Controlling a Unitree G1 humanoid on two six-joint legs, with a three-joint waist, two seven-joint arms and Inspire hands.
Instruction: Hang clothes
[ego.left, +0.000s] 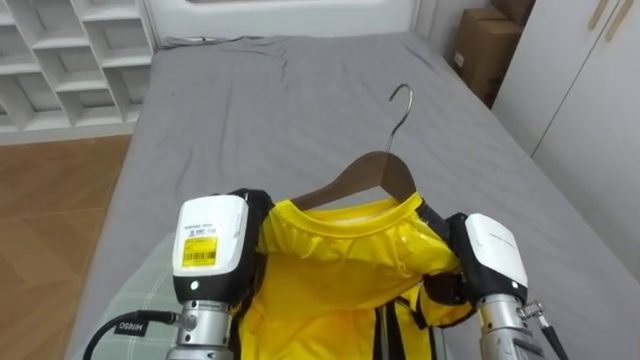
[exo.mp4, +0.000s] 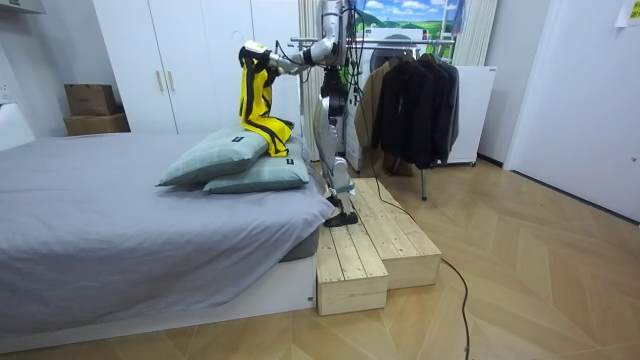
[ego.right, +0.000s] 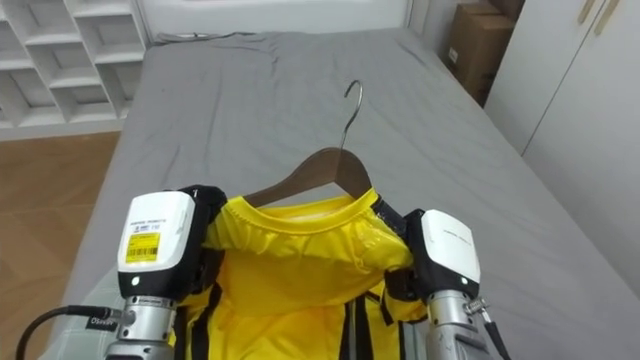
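**Two hands holding a yellow shirt on its hanger over the bed**

At the far left of the eye views, white cubby shelves (ego.left: 60, 60) are standing on a wooden floor beside the grey bed (ego.left: 250, 110), which is stretching away ahead of the robot. The left hand (ego.left: 212, 243) is sitting at the left shoulder of the yellow shirt (ego.left: 335, 275), with its white back turned towards us and its dark side lying against the cloth. We cannot tell whether it is gripping, because the rest of it is lying behind the fabric.

The shirt is hanging between the two hands, over the bed, with its collar gaping open towards us. A wooden hanger (ego.left: 365, 172) is sitting inside the neck. Its arms are running down into the shoulders, and its metal hook is pointing up and away over the bedcover.

The right hand (ego.left: 492, 252) is flanking the shirt's right shoulder in the same manner, and here too we cannot tell its grasp. Further right, a cardboard box (ego.left: 485, 50) is resting beside white wardrobe doors (ego.left: 590, 100).

In the room view, going from left to right, we are seeing:
- the bed;
- two stacked pillows (exo.mp4: 225, 165);
- the shirt dangling from the raised arms, with its lower end near the pillows;
- the robot standing upright on a wooden platform (exo.mp4: 380, 250) at the pillow end of the bed;
- a rack of dark coats (exo.mp4: 410, 100) behind the robot.
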